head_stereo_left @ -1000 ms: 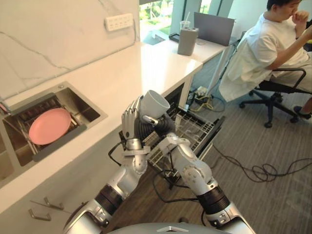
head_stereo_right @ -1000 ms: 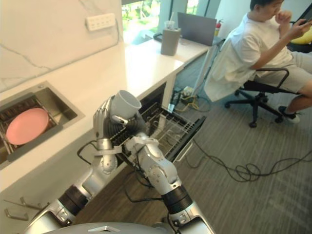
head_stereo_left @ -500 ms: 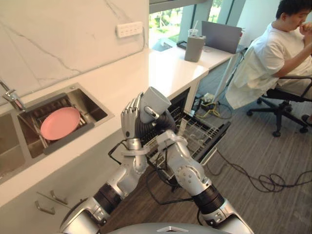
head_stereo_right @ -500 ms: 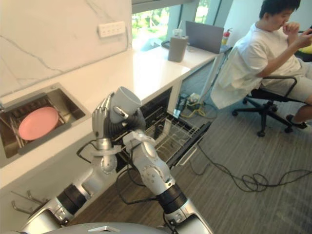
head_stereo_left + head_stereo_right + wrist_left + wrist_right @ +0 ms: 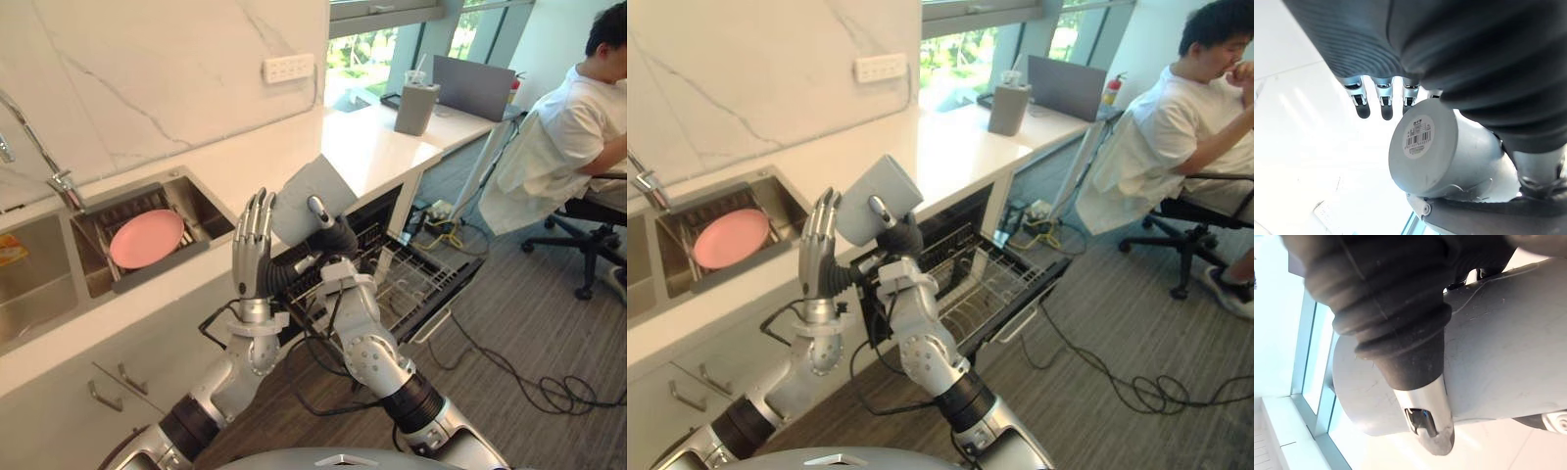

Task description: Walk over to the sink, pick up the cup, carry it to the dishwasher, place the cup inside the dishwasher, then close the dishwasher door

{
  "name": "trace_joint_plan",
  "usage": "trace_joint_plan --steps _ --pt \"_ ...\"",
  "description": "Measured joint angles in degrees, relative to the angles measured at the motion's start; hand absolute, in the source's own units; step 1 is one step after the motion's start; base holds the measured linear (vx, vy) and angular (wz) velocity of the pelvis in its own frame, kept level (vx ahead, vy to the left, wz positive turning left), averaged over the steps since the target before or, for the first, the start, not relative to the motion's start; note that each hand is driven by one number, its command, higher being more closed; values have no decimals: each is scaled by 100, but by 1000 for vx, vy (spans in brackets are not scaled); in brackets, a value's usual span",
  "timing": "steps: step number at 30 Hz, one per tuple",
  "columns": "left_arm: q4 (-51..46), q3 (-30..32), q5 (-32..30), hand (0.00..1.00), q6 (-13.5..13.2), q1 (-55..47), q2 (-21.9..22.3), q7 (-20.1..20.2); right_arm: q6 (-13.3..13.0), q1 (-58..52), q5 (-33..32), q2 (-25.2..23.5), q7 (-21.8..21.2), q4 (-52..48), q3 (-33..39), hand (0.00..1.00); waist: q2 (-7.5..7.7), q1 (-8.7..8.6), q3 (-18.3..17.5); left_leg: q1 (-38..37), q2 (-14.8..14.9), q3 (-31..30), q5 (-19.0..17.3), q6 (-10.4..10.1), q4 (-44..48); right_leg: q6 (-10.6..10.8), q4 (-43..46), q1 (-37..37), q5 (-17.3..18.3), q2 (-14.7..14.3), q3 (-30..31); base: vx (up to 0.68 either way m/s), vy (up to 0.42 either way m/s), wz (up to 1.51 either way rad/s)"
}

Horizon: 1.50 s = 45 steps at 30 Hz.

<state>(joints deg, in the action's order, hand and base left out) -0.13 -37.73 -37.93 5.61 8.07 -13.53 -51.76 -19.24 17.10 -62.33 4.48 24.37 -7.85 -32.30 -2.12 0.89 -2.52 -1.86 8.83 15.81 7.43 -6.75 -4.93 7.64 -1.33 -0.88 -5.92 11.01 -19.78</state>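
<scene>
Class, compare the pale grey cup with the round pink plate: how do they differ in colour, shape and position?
Colour: the pale grey cup is grey, the round pink plate pink. Shape: the cup is a deep, hollow cylinder; the plate is flat. Position: the cup is held tilted in the air by the robot's right hand; the plate rests in the steel sink. Both are single-coloured tableware.
</scene>
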Motion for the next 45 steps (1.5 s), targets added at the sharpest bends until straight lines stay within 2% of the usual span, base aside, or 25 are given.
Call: trace_joint_plan --steps 4,5,8,9,11,12,13,15,16,18,19,20,22,24,27,28,30,31,32,33,37,39,42,44,45 --pt "109 3 -80 0 -236 -47 4 5 -163 0 91 -30 17 0 204 100 -35 -1 -8 14 29 -6 8 -5 0 0 -21 6 0 -30 1 0 0 0" --pt "180 -21 -184 0 -357 -114 4 15 -289 3 221 -121 29 -4 457 100 -42 -4 -7 17 31 -7 8 -5 0 0 -39 6 0 -33 1 0 0 0" --pt "1134 -295 -168 0 -500 -541 73 450 -990 381 499 -553 0 -134 1569 100 -75 -91 -18 25 18 -3 7 -5 0 -2 -98 -6 -13 -32 10 0 0 0" --pt "1365 -335 22 0 -570 -779 135 582 -1179 440 666 -544 -19 -361 1964 100 -58 -95 -11 45 17 -2 6 -6 1 -7 -139 -14 -33 -40 4 0 0 0" --pt "1419 -274 269 0 -666 -1022 186 681 -1383 416 869 -377 -48 -505 2557 100 -35 -77 1 71 4 -10 25 18 2 -2 -191 -48 -73 -42 -16 42 -13 3" --pt "1418 -253 330 0 -705 -1045 202 695 -1416 380 870 -312 -60 -502 2754 100 -34 -67 2 71 -5 -12 31 27 2 2 -197 -55 -77 -37 -20 49 -9 8" --pt "1387 -70 504 0 -892 -1047 287 740 -1410 137 863 -127 -131 -467 3312 100 -36 -57 8 60 -26 -31 40 39 2 41 -220 -106 -100 -19 -83 23 -2 8" --pt "1265 116 744 0 -1013 -1055 346 807 -1368 -102 862 -57 -249 -465 3635 100 -36 -58 21 60 -28 -44 41 40 2 45 -223 -124 -101 -18 -108 17 -2 8" --pt "1074 388 1182 0 -1286 -1081 419 1004 -1230 -397 846 51 -427 -438 4069 100 -44 -59 60 60 -29 -80 41 41 2 52 -222 -137 -91 -18 -128 11 -3 6" --pt "886 553 1815 0 -1583 -1186 469 1412 -1077 -599 814 185 -655 -321 4411 100 -62 -88 105 62 -30 -85 40 40 1 52 -221 -138 -78 -17 -130 2 -1 2" --pt "749 621 2462 0 -1769 -1315 489 1977 -912 -709 813 284 -829 -137 4650 100 -38 -108 142 67 -29 -86 37 37 1 29 -222 -134 -60 -17 -130 0 0 0" --pt "704 598 2996 0 -1840 -1411 514 2489 -772 -799 818 349 -985 22 4800 100 -54 -111 145 65 -29 -90 19 16 1 30 -221 -138 -55 -17 -128 0 0 0" --pt "703 478 3962 0 -1642 -1625 597 3563 -385 -976 851 456 -1339 392 4970 100 -82 -134 160 70 -26 -94 -4 -5 0 32 -221 -136 -48 -19 -127 0 0 0" --pt "813 332 4266 0 -1309 -1780 660 4159 26 -1110 882 559 -1669 735 4954 100 -89 -139 192 84 -17 -106 -6 -3 0 34 -224 -135 -47 -18 -124 0 -3 2" --pt "1482 320 4298 0 -672 -1894 714 4589 613 -1260 1326 742 -2191 1415 4878 100 -38 -93 256 110 10 -150 -21 21 0 32 -238 -142 -46 -20 -140 1 -10 6" --pt "1647 367 4280 0 -586 -1906 699 4612 697 -1262 1391 761 -2273 1501 4830 100 -28 -93 280 110 -12 -160 -24 24 0 30 -243 -150 -45 -33 -155 5 -5 7" --pt "2373 830 4054 0 -153 -2021 638 4715 956 -1299 1842 772 -2561 1798 4725 100 45 -94 364 104 -27 -233 -37 40 0 39 -285 -238 -38 -29 -257 11 -8 17" --pt "2613 956 3961 0 -49 -2068 609 4781 999 -1314 1941 776 -2582 1862 4680 100 65 -94 376 107 -35 -270 -39 41 0 46 -289 -264 -29 -26 -288 24 -8 27" --pt "3153 1220 3742 0 231 -2064 533 5008 1093 -1325 2085 781 -2640 2002 4575 100 102 -89 403 109 -47 -332 -43 39 0 54 -301 -317 -11 -21 -350 31 -5 29" --pt "3449 1580 3770 0 350 -2077 459 5199 1164 -1328 2238 788 -2658 2110 4447 100 119 -74 415 144 -56 -364 -46 38 0 57 -297 -325 13 -17 -407 30 -3 30" --pt "4532 2727 3578 0 54 -1709 407 4975 1406 -1064 2708 847 -2650 2698 4089 100 144 70 550 278 -87 -490 -32 29 0 72 -293 -312 30 2 -494 15 -1 15" --pt "4933 3098 3496 0 47 -1635 234 4979 1447 -791 2957 908 -2624 2994 3968 100 149 73 716 319 -90 -537 -29 28 0 74 -281 -305 49 3 -558 -1 -8 17" --pt "5374 3423 3078 0 293 -1668 -43 5178 1452 72 3382 1275 -2489 3843 3918 100 209 161 1144 435 -92 -661 33 30 4 42 -209 -221 43 -1 -673 7 -5 21" --pt "5510 3560 3053 0 469 -1684 -92 5234 1468 731 3575 1598 -2337 4468 3910 100 286 328 1425 583 -95 -748 168 57 40 32 -141 -109 9 0 -723 21 -10 21" --pt "5522 3595 3046 0 471 -1682 -108 5262 1478 1148 3604 1806 -2248 4862 3842 100 336 410 1631 654 -103 -821 228 52 40 29 -136 -98 9 1 -764 2 -8 30"
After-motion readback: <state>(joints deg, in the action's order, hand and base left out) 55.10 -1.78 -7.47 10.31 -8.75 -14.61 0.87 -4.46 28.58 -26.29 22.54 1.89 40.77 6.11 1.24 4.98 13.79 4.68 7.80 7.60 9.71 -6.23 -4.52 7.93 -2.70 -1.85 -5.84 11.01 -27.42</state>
